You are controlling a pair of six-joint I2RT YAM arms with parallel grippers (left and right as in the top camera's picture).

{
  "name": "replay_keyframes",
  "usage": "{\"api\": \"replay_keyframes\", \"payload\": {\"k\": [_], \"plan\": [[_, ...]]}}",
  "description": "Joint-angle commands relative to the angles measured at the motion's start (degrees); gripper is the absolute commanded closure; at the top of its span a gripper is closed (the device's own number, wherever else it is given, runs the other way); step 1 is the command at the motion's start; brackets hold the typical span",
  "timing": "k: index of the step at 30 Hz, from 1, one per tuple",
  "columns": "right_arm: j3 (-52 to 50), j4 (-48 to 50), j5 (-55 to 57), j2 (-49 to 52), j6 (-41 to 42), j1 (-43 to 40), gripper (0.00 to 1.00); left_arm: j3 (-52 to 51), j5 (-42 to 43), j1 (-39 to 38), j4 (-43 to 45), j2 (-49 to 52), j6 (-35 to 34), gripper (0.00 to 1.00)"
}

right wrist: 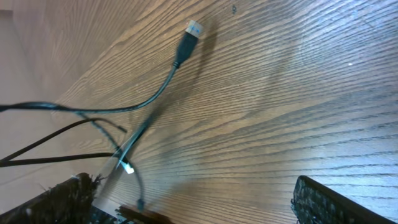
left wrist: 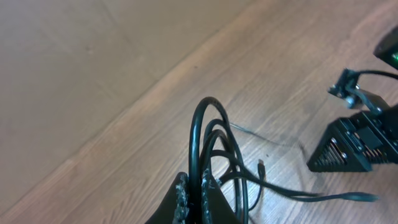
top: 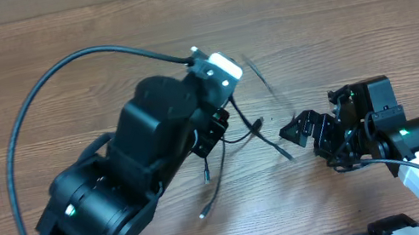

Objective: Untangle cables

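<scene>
While your left gripper (left wrist: 194, 186) sits clamped tight on the looped cables (left wrist: 193, 130), you're mid-separation, I'd judge; your right gripper (right wrist: 199, 202) gapes wide and empty (loose strands just beyond), so next catch one strand.

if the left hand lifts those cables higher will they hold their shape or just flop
Probably flop: the cables pinched in the left hand arch in loose loops, and free ends trail limply over the table. Likely light, since a narrow pinch holds them. The plug end may swing and snag other strands.
</scene>
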Motion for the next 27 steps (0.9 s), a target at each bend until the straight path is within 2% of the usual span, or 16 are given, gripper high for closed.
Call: {"api": "replay_keyframes", "payload": {"k": [1, 7, 14, 19, 24, 27], "plan": [[0.7, 0.0, 1.4, 0.0, -0.2, 0.2, 0.00, 2.4, -3.4, 0.1, 0.9, -2.1, -2.8, 0.96], [0.7, 0.0, 1.3, 0.0, -0.2, 0.2, 0.00, 2.4, -3.4, 0.1, 0.6, -2.1, -2.8, 0.96], [0.7, 3.0, -5.7, -0.1, -2.3, 0.2, 0.00, 2.4, -3.6, 0.1, -0.3, -2.1, -3.9, 0.96], [0.7, 11.5, -8.9, -2.5, -2.4, 0.2, 0.00, 2.4, -4.3, 0.1, -2.4, -2.1, -11.4, 0.96], [0.7, 21.2, -9.8, -9.3, -2.4, 0.2, 0.00, 2.4, -4.3, 0.1, -2.8, -2.1, -18.7, 0.96], [0.7, 23.8, -9.9, -15.0, -6.5, 0.2, 0.00, 2.4, -3.5, 0.1, -2.8, -2.1, -22.3, 0.96]]}}
